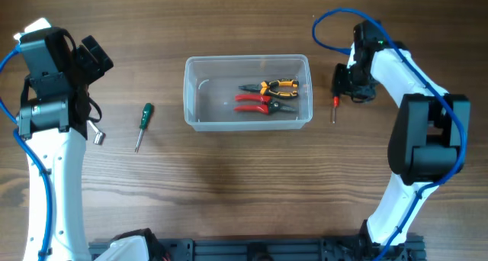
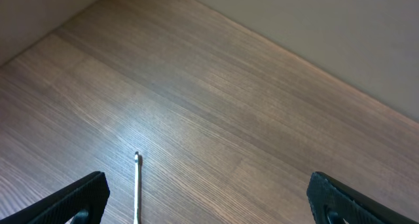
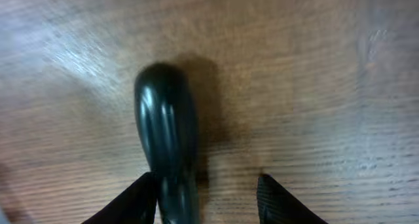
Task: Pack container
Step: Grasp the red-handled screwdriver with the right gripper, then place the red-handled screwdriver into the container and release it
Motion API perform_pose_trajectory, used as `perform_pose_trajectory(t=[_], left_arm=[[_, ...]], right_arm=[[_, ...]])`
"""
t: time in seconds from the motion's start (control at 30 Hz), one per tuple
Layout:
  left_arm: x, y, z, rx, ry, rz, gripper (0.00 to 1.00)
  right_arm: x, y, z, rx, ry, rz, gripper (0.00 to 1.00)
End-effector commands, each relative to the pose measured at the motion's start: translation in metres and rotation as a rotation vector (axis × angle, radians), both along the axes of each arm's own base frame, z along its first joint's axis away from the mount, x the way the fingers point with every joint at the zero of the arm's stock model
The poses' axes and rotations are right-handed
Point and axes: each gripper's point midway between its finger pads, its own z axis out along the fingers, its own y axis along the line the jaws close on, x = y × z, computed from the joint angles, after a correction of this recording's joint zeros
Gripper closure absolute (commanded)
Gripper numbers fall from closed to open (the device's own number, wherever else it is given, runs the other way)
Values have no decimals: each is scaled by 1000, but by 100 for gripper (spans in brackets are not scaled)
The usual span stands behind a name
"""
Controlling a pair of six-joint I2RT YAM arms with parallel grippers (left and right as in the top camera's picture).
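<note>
**Two tools in the tub, three out on the worktop**

Nearest the robot, a green screwdriver (image 1: 143,122) lies flat on the wooden worktop (image 1: 229,185). It is left of the container and apart from it. The left hand (image 2: 207,185) is spread wide and holds nothing. Only a thin metal shaft lies on the wood below it.

A bit farther back, the clear container (image 1: 210,101) sits in the middle of the worktop. Inside, toward its right end, are the red pliers (image 1: 255,102), with the yellow pliers (image 1: 274,86) just behind them.

Right of the container lies a small screwdriver (image 1: 334,108) with a red collar. The right hand (image 3: 206,185) is low over its dark handle — fingers partly apart, the handle close against one finger, with a gap to the other.
</note>
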Motion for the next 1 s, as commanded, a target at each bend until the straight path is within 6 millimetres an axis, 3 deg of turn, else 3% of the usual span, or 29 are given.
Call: perform_pose_trajectory(t=[0.0, 0.07, 0.1, 0.23, 0.3, 0.4, 0.53, 0.63, 0.73, 0.83, 0.9, 0.97], left_arm=[[2, 4, 10, 22, -15, 4, 0], [2, 4, 10, 22, -15, 4, 0], [2, 4, 10, 22, -15, 4, 0], [2, 4, 10, 22, -15, 4, 0], [2, 4, 10, 22, -15, 4, 0], [2, 4, 10, 22, -15, 4, 0], [2, 4, 10, 22, -15, 4, 0], [2, 4, 10, 22, -15, 4, 0], [2, 4, 10, 22, -15, 4, 0], [2, 4, 10, 22, -15, 4, 0], [2, 4, 10, 22, -15, 4, 0], [2, 4, 10, 22, -15, 4, 0]], right_arm=[[0, 2, -7, -5, 3, -5, 52], [1, 1, -7, -11, -2, -6, 53], [1, -1, -7, -25, -2, -9, 67], [1, -2, -7, -28, -2, -9, 83], [-1, -4, -8, -40, 5, -10, 84], [-6, -11, -14, -80, 32, -14, 94], [-3, -10, -14, -80, 27, 8, 96], [17, -10, 31, -81, -44, 43, 96], [46, 19, 121, 23, -229, 156, 95], [58, 61, 218, 95, -454, 277, 96], [49, 108, 275, 53, -616, 539, 96], [30, 154, 293, -11, -690, 829, 96]])
